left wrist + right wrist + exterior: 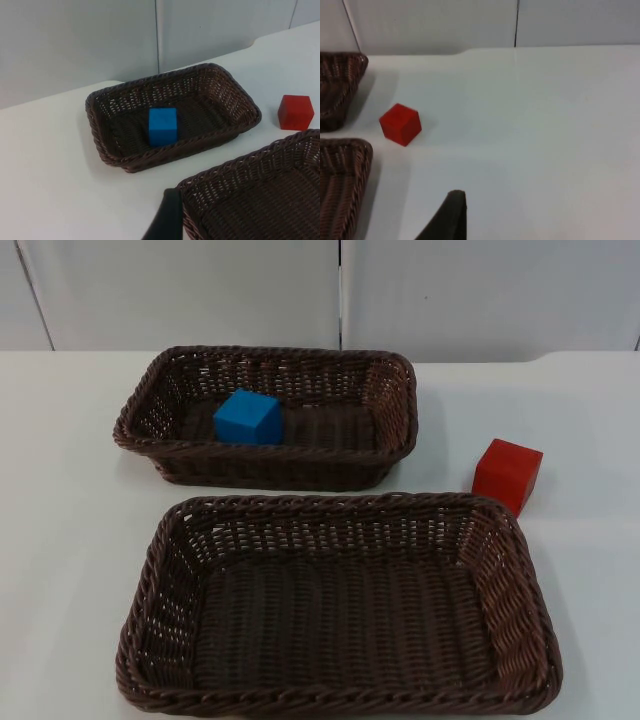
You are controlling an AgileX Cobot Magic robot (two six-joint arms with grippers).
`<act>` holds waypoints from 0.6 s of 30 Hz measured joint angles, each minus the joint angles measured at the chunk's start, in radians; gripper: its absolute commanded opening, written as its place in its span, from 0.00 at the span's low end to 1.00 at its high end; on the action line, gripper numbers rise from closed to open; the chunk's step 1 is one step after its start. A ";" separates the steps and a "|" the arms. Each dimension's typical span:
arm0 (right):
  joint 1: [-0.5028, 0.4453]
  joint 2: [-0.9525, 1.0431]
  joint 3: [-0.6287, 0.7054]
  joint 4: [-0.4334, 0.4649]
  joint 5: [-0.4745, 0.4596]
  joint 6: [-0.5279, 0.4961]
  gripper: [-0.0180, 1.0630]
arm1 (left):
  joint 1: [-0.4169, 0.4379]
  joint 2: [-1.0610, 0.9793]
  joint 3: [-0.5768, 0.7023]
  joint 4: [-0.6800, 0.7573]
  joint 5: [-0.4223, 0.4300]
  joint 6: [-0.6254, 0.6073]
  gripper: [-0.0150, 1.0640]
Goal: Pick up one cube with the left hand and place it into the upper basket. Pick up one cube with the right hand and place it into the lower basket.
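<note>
A blue cube (248,417) (162,126) lies inside the upper brown wicker basket (265,465) (175,152), left of its middle. The lower wicker basket (330,505) (240,165) holds nothing. A red cube (507,474) (295,112) (400,124) sits on the white table, just right of the gap between the two baskets. My left gripper (167,220) hangs above the table beside a corner of the lower basket, facing the upper basket. My right gripper (451,215) is over bare table, well apart from the red cube.
The grey partition wall (340,290) closes the table's far side right behind the upper basket. White table top (590,570) stretches to the right of both baskets and the red cube. A strip of table (60,540) runs along their left.
</note>
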State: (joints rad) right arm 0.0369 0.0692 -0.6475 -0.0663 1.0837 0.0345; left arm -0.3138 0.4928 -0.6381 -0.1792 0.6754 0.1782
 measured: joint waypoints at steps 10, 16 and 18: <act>0.000 0.288 -0.140 0.000 -0.017 -0.002 0.99 | 0.000 0.000 0.000 0.002 0.000 0.000 0.74; 0.000 0.498 -0.215 0.000 -0.039 -0.034 0.99 | 0.000 0.000 0.000 0.002 0.000 0.000 0.74; 0.000 0.540 -0.228 0.000 -0.042 -0.034 0.99 | 0.000 0.000 0.000 0.004 0.000 0.000 0.74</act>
State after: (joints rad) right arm 0.0369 0.6096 -0.8757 -0.0663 1.0413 0.0000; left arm -0.3138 0.4928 -0.6381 -0.1750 0.6754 0.1782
